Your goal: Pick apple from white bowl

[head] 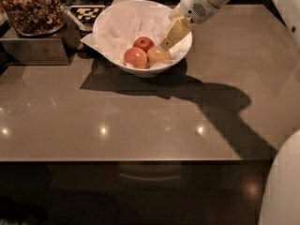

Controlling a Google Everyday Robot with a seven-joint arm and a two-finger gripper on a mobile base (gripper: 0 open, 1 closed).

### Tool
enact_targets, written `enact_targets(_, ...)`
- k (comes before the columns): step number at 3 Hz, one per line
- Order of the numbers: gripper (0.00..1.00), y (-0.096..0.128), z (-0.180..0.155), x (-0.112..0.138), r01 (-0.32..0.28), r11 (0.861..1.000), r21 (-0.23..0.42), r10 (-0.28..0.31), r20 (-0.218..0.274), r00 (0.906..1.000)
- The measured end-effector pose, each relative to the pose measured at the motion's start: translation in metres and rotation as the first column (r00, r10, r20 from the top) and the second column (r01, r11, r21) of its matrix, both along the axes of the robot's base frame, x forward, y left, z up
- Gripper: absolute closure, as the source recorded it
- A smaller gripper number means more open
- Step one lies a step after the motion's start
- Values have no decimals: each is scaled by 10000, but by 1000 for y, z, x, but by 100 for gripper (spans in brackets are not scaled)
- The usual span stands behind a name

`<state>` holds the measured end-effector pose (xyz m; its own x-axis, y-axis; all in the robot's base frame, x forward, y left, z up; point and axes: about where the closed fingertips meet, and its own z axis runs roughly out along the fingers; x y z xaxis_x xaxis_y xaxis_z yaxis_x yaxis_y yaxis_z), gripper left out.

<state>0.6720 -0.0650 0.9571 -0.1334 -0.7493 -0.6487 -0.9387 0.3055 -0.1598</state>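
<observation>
The white bowl (pixel 108 35), lined with crumpled white paper, stands at the back of the brown table. Three apples lie in its front right part. The pale yellowish apple (pixel 158 56) is at the right, a red-orange apple (pixel 135 58) is to its left, and a small dark red apple (pixel 144 43) is behind them. My gripper (pixel 165 44) comes in from the upper right on a white arm. Its yellowish fingers (pixel 175 32) point down into the bowl, with the tip just above and behind the pale apple. The apple rests in the bowl.
A tray of brown nuts (pixel 29 9) sits on a dark box at the back left. A checkered marker card (pixel 87 12) lies to the left of the bowl. The arm's shadow falls over the table's right side. A white robot part (pixel 281 191) fills the lower right corner.
</observation>
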Motion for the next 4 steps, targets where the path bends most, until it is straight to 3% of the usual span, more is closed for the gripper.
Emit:
enact_targets(1, 21, 7, -4, 8, -203, 9998, -28, 203, 5, 9998)
enact_targets(3, 48, 8, -4, 9, -203, 9998, -23, 203, 7, 9998)
enact_targets(4, 67, 17, -12, 26, -124, 9996, 245, 122, 80, 9999)
